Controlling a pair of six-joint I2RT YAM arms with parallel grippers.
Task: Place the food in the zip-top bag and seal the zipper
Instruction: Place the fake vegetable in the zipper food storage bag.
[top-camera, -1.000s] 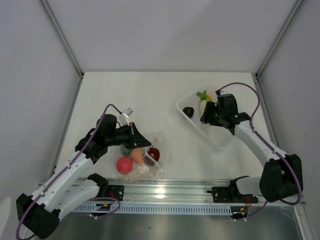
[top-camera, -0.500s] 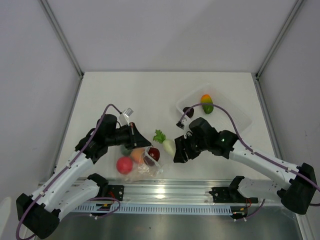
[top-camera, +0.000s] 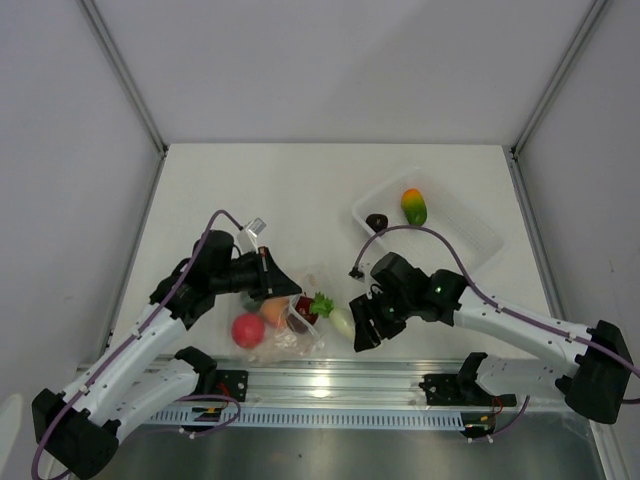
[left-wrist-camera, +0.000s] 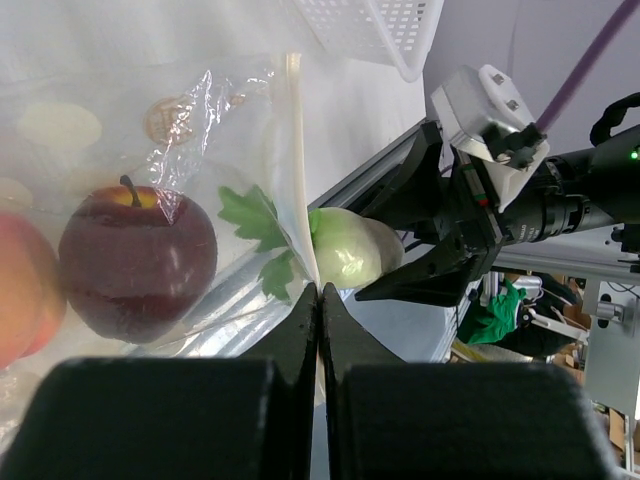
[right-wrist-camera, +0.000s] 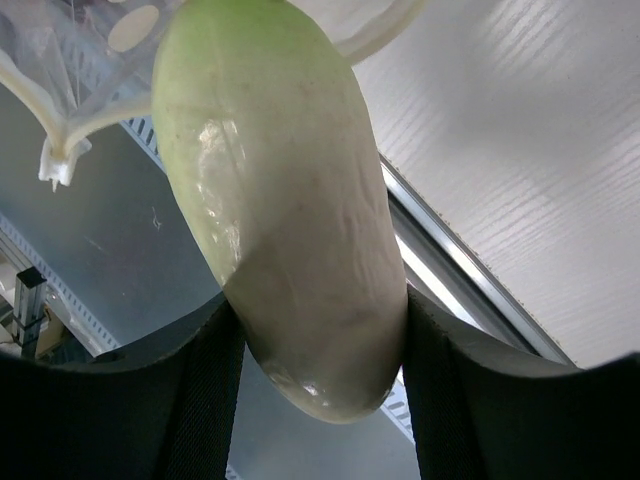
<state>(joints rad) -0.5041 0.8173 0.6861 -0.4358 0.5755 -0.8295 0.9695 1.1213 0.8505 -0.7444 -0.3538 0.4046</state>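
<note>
Two grippers work at the near side of the table (top-camera: 250, 190). The right gripper (top-camera: 354, 327) squeezes one white radish (right-wrist-camera: 285, 200) between its two fingers. The radish's green leaves sit right at the open mouth of the one zip-top bag (top-camera: 300, 338).

The left gripper (left-wrist-camera: 318, 292) is pinched tight on the bag's mouth edge, along the pale zipper strip (left-wrist-camera: 293, 150), and holds that edge up.

Two fruits show through the plastic: one dark red apple (left-wrist-camera: 138, 262) and one peach (top-camera: 275, 312) beside it. One bright red fruit (top-camera: 248, 330) touches the bag's left side. I cannot tell if it is inside.

Farther back on the right stands one clear tray (top-camera: 458, 238). Two pieces lie in it: one orange-green mango (top-camera: 413, 207) and one small dark piece (top-camera: 376, 221).
</note>
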